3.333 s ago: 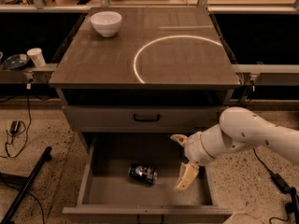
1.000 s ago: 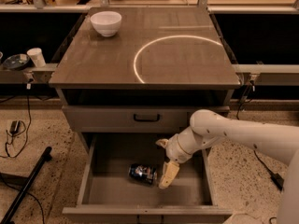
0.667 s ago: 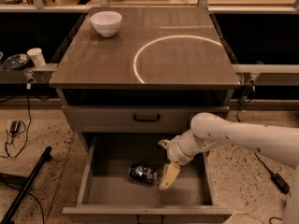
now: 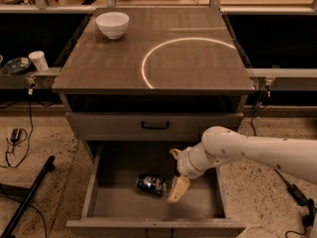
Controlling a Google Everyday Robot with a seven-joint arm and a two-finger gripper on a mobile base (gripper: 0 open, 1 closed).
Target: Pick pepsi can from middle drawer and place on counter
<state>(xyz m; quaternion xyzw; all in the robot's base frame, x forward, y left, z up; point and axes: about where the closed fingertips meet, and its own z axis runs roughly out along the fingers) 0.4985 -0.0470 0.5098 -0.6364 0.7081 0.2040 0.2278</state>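
Since the pepsi can [image 4: 151, 184] lies on its side on the floor of the pulled-out middle drawer [image 4: 119, 202], we judge the step in hand to be the approach for the grasp. The gripper [image 4: 172, 176] sits low inside the drawer with its two fingers spread apart and holding nothing. The can is just ahead of its fingertips, close to the lower finger [image 4: 177, 190] and, as far as we can tell, not yet between the two.

We would ease the gripper on until the fingers straddle the can's round body. We would keep them off the drawer floor and close squarely across it. A nudge from one finger alone would likely send the can rolling toward the drawer's front or back.

Just above the gripper, the upper drawer front [image 4: 99, 125] with its black handle [image 4: 155, 126] is shut, so we would draw the can outward before rising.

Higher and farther off is the counter [image 4: 198, 68], glossy with a curved light reflection. A white bowl [image 4: 112, 24] stands near its far corner, well apart from the gripper, and we would set the can down away from it.

Beyond the counter's edge on the bowl's side, a paper cup [image 4: 38, 61] stands on a ledge above the speckled floor [image 4: 44, 143].
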